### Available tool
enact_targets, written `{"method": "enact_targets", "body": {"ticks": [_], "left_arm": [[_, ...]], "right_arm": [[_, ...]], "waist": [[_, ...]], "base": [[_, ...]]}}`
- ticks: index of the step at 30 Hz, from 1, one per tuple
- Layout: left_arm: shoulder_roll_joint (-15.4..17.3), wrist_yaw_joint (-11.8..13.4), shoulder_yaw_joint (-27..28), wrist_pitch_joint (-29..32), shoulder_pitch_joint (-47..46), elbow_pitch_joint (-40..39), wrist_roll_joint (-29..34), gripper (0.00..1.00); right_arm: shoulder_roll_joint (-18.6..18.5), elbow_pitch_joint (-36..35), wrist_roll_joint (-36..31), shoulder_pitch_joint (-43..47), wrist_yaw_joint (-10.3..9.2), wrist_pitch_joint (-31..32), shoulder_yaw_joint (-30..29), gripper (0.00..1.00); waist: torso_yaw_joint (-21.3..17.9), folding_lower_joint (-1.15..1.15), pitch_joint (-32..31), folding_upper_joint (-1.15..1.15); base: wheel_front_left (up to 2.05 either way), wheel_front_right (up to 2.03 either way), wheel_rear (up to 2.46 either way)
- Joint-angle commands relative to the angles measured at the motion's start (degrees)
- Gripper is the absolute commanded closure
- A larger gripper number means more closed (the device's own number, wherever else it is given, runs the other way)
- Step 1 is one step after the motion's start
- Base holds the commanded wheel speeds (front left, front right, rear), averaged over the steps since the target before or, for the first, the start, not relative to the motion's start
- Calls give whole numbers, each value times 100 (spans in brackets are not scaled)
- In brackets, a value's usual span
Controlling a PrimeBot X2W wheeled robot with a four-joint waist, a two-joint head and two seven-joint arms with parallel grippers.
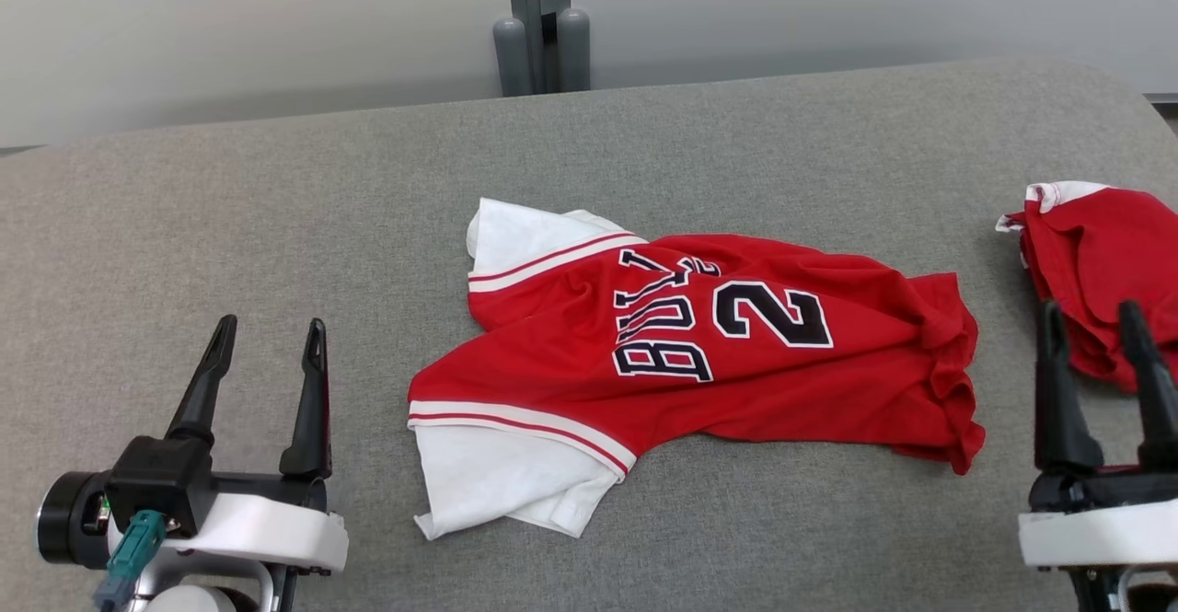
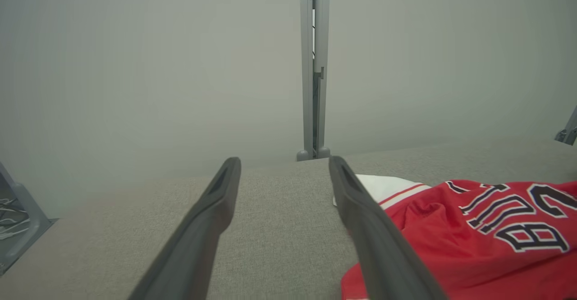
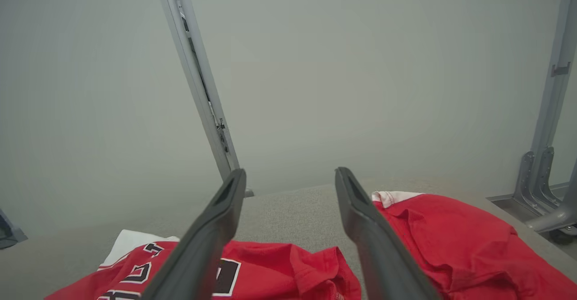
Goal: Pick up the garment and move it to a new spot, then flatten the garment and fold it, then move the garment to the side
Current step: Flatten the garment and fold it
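Lying apart: two garments (image 1: 699,354) (image 1: 1095,253) (both red)

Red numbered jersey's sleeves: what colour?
White sleeves, red stripe at the seam; clearest in head view.

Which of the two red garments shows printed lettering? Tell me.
The red-and-white jersey in the middle of the grey fabric surface: it bears black letters and a 2. The bunched red garment at the right edge shows none.

A grey cloth-covered bench (image 1: 276,225) runs up to a pale wall (image 1: 230,23), with a grey metal post (image 1: 538,14) at twelve o'clock.
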Motion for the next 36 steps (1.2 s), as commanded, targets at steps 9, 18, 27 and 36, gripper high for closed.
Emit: {"method": "enact_targets", "body": {"ticks": [9, 18, 27, 36], "left_arm": [[56, 169, -23, 97, 392, -176, 0, 0], [127, 264, -39, 208, 560, -294, -31, 0], [141, 139, -235, 377, 442, -331, -24, 0], [160, -506, -825, 1101, 504, -46, -416, 0]], "right_arm": [[49, -39, -519, 538, 3, 115, 494, 0], [52, 31, -485, 654, 3, 101, 522, 0], [53, 75, -378, 565, 3, 69, 566, 0], [52, 141, -368, 476, 3, 68, 621, 0]], "waist": [[-9, 0, -324, 0], [-23, 0, -467, 0], [24, 0, -412, 0], [-77, 0, -162, 0]], "base": [[0, 0, 0], [0, 0, 0], [0, 0, 0], [0, 0, 0]]}}
